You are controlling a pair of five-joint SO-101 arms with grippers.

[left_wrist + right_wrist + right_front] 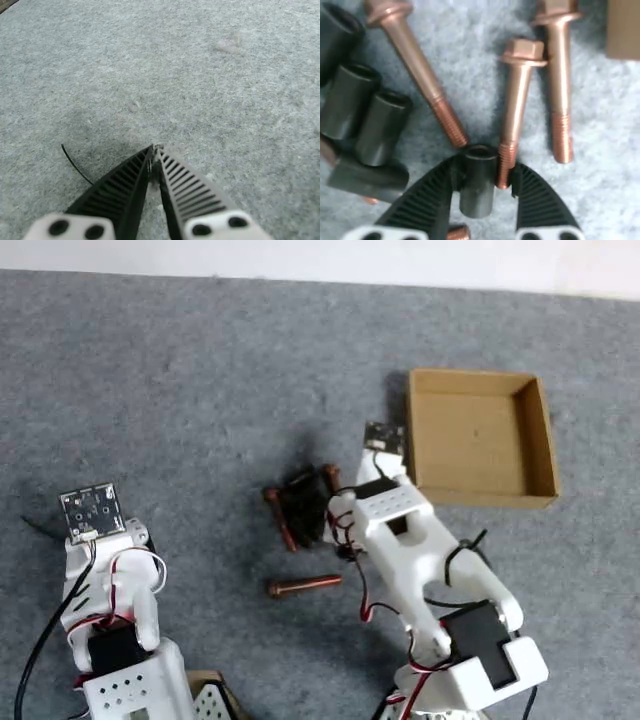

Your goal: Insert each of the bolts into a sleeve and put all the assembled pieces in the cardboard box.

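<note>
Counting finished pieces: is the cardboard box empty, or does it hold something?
Empty. In the high view the cardboard box shows only its bare floor inside the walls; nothing lies in it.

On the grey felt worktop (180, 390), copper-coloured metal bolts (281, 522) and black cylindrical sleeves (382, 127) lie together just left of the square brown cardboard box (480, 499); one separate bolt (305, 586) lies before them.

I count five dark sleeves (382, 127) and three whole copper bolts (517, 100) — and parts of two more — plus one cardboard box (470, 435).
</note>
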